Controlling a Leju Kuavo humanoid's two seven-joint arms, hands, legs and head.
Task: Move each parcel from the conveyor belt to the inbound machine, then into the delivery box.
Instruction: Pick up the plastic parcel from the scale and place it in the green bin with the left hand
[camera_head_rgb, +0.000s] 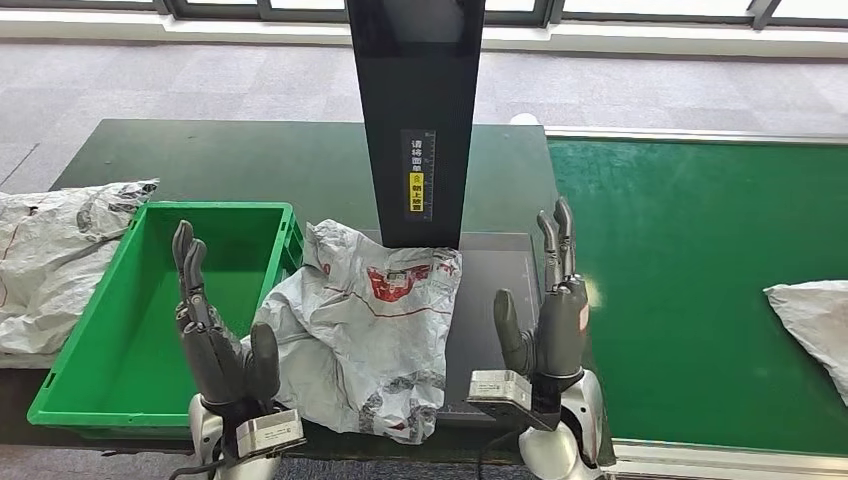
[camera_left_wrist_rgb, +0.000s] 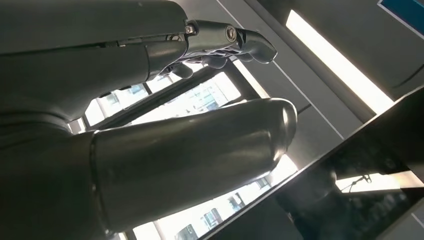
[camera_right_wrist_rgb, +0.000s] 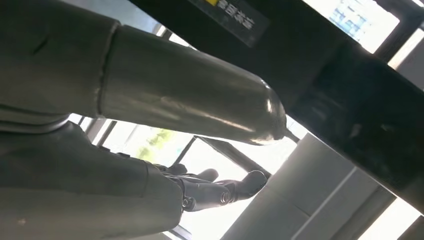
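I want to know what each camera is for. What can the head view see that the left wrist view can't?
Head view alone: the parcel on the inbound machine, the green delivery box, the conveyor belt and the open right hand. Left wrist view alone: ceiling lights. Both: the open, empty left hand.

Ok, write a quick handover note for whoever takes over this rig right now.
Left hand: open, raised, holding nothing, in front of the green delivery box.
Right hand: open, raised, holding nothing, beside the inbound machine.
One grey parcel lies on the machine's platform, its edge against the box.
Next parcel waits on the conveyor belt.
Done: first parcel is at the machine.
Left: put it into the box, which looks empty, then handle the belt parcel.
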